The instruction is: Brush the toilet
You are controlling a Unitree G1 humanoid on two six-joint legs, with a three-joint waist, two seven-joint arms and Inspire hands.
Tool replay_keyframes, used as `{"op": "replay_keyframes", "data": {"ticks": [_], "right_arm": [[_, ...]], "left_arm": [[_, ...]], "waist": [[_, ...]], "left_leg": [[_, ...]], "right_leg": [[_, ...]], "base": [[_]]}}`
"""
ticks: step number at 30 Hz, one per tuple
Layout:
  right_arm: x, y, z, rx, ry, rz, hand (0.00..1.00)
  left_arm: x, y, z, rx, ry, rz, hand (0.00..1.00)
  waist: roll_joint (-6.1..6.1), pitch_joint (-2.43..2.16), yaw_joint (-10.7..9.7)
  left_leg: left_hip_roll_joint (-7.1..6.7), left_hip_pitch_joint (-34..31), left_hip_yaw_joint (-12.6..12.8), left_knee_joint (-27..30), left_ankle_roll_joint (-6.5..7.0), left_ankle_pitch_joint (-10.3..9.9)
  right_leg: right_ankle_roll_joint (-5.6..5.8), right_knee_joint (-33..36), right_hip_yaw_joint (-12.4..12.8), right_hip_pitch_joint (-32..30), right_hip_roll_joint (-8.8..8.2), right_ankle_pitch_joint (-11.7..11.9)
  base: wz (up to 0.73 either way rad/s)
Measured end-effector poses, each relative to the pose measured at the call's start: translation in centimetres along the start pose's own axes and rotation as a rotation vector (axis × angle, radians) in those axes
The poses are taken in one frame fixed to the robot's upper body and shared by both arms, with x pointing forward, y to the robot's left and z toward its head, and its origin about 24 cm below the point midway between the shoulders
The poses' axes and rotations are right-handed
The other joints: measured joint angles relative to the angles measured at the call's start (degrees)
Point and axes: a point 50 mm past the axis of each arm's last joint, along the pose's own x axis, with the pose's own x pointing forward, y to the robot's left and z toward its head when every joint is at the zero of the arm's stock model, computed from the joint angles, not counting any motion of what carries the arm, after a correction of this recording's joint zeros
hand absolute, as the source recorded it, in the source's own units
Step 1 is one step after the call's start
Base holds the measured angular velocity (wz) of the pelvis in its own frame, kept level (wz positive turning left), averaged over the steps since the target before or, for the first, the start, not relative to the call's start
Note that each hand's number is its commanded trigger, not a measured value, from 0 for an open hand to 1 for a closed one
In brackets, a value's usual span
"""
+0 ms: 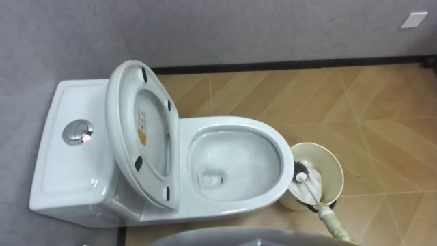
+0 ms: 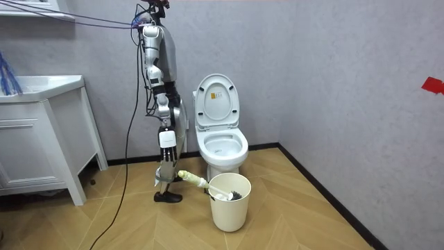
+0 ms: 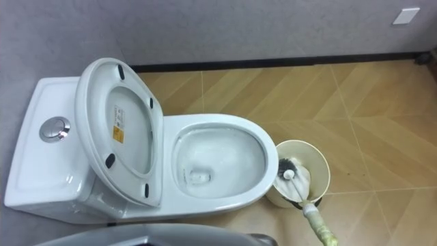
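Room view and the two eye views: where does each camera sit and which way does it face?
Left eye: on the head, looking down at toilet and bucket; grey torso edge below.
Right eye: same, slightly to the right.
Room: off in the room, facing the back wall; whole robot beside toilet.
All share toilet, bucket, brush.

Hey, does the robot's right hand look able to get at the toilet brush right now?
Probably yes: the brush handle slants up out of the bucket toward the right hand, which hangs low close by, nothing between them.
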Motion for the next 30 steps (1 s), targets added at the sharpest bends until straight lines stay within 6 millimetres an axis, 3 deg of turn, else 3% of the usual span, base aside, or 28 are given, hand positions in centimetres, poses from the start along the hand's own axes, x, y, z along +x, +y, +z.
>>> {"op": "replay_keyframes", "data": {"ticks": [8,14,19,22,26,30], "right_arm": [[0.0,-0.5,0.5,0.069,-0.023,-0.090,0.00],[0.0,-0.8,-1.0,0.300,0.042,-0.148,0.00],[-0.1,-0.9,-2.8,0.627,0.107,-0.196,0.00],[-0.2,-0.9,-3.9,1.065,0.157,-0.212,0.00],[-0.3,-1.0,-4.5,1.422,0.198,-0.221,0.00],[-0.5,-2.3,-3.9,1.615,0.174,-0.258,0.00]], "left_arm": [[0.0,0.2,0.0,0.014,0.001,0.023,0.00],[0.0,0.6,-0.7,-0.045,0.022,0.040,0.00],[0.0,1.2,-1.1,-0.095,0.032,0.075,0.00],[-0.1,1.8,-1.6,-0.133,0.042,0.117,0.00],[-0.2,2.4,-2.0,-0.168,0.026,0.146,0.00],[-0.3,3.1,-2.0,-0.199,0.013,0.173,0.00]], "waist": [[-0.04,-0.04,0.02],[-0.07,-0.19,-0.02],[-0.37,-0.20,-1.01],[-0.50,-0.14,-2.48],[-0.77,-0.22,-3.67],[-1.58,-0.37,-4.77]], "left_leg": [[0.00,0.20,0.07,-0.07,0.00,0.00],[-0.01,0.42,0.11,0.02,0.00,0.00],[-0.01,0.43,0.06,0.01,0.00,0.00],[0.01,0.23,0.05,-0.04,0.00,0.00],[0.03,0.32,0.34,-0.04,0.00,0.00],[-0.25,0.31,0.54,-0.14,0.00,0.00]], "right_leg": [[0.01,-0.16,0.14,-0.04,0.09,-0.01],[0.01,-0.06,0.17,0.12,0.02,0.00],[0.01,0.01,0.20,0.17,0.03,-0.01],[0.01,-0.16,0.30,0.16,0.06,-0.02],[-0.01,-0.04,0.80,0.05,0.20,-0.05],[-0.01,-0.07,1.03,-0.13,0.23,-0.05]], "base": [[0.00],[0.00],[0.00],[0.00],[-0.05],[-0.02]]}}
